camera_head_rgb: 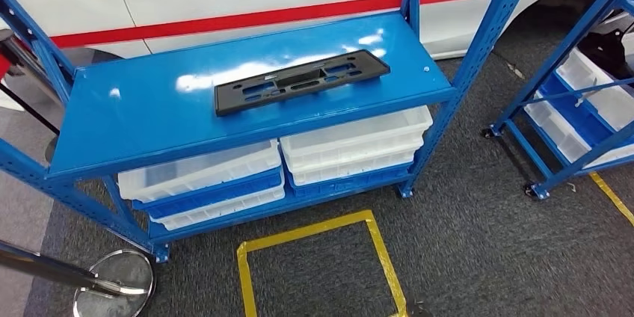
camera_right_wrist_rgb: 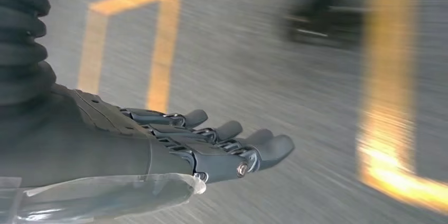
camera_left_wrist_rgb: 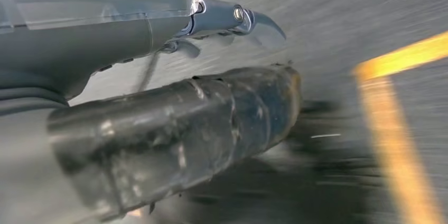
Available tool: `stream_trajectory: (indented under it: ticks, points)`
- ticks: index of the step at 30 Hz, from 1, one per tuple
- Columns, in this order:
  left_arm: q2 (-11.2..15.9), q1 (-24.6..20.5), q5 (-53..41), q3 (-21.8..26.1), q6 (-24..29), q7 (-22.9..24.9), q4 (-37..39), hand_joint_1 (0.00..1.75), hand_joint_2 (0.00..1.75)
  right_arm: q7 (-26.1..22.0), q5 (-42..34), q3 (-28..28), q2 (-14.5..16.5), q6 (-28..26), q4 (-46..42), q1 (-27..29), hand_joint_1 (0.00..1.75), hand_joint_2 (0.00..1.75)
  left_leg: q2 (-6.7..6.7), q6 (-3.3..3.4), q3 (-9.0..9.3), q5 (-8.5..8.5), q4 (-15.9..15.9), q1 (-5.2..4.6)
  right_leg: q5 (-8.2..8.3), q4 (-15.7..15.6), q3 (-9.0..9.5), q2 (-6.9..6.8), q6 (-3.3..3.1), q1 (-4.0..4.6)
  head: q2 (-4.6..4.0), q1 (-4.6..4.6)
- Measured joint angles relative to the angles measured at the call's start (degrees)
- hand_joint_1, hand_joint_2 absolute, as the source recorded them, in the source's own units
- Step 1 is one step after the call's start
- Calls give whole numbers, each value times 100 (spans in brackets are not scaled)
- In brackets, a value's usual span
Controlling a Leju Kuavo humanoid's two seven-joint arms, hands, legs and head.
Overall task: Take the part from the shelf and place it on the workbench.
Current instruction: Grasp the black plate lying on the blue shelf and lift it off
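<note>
Grey carpet [camera_head_rgb: 463, 242]; yellow floor tape [camera_head_rgb: 314, 229]

blue shelf [camera_head_rgb: 134, 119] | top: black part [camera_head_rgb: 300, 81] flat | below: white bins [camera_head_rgb: 351, 145]

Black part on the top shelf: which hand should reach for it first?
Neither is clearly favoured: left hand and right hand both hang empty over the floor. The black part lies about centre, perhaps both.
</note>
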Motion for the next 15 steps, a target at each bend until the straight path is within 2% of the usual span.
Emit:
stream_trajectory:
  ticks: [1,3,4,5,6,8,10,11,12,13,15]
  points:
    - [-1,124,0,-1,-1,-1,176,0,44,-1,0,0,2,-1,-178,-142,0,0,152,-27,-210,-85,315,6,-29,-37,75,-27,-28,4,0,-8]
    - [7,326,1,-2,-1,-2,489,0,131,-1,-1,-1,-3,-2,-492,-376,0,87,282,-70,-632,-418,821,26,-113,-69,194,-59,-57,15,0,-13]
    - [14,404,1,-2,-1,-2,600,0,175,-1,-1,-2,-7,-2,-605,-454,0,131,301,-83,-780,-541,922,33,-164,-72,254,-65,-58,18,0,-14]
    - [21,453,1,-2,-1,-2,670,0,175,-1,-1,-3,-9,-2,-677,-494,0,175,312,-82,-850,-537,868,37,-215,-72,318,-66,-55,20,0,-14]
    - [26,459,1,-2,0,-2,702,0,175,1,-1,-3,-10,-2,-705,-492,0,175,322,-67,-842,-380,657,36,-267,-72,389,-71,-50,22,0,-14]
    - [34,333,0,-2,1,-7,650,0,175,8,-1,-1,-5,-1,-625,-360,0,175,372,10,-689,205,-11,5,-366,-79,517,-110,-31,30,0,-10]
    - [42,53,0,-3,0,-12,439,0,175,18,-1,2,7,-1,-377,-101,0,175,420,85,-574,474,-425,-50,-450,-86,575,-165,16,39,0,-17]
    - [45,-79,0,-3,-1,-16,297,0,175,21,1,3,14,-1,-223,36,0,175,417,104,-562,486,-476,-70,-483,-95,599,-197,42,47,0,-19]
    - [42,-195,-2,-4,-5,-28,181,0,175,27,16,-4,16,-1,-96,165,0,175,395,82,-552,493,-508,-66,-505,-100,625,-229,41,63,0,-17]
    - [40,-274,-9,-4,-17,-49,111,0,175,29,49,-28,19,1,-15,256,0,175,380,60,-541,564,-536,-58,-518,-106,652,-256,19,73,0,-9]
    - [41,-316,-41,-4,-72,-116,112,0,175,6,192,-158,38,8,35,306,0,175,413,16,-512,584,-573,-57,-513,-128,684,-251,-24,78,0,5]
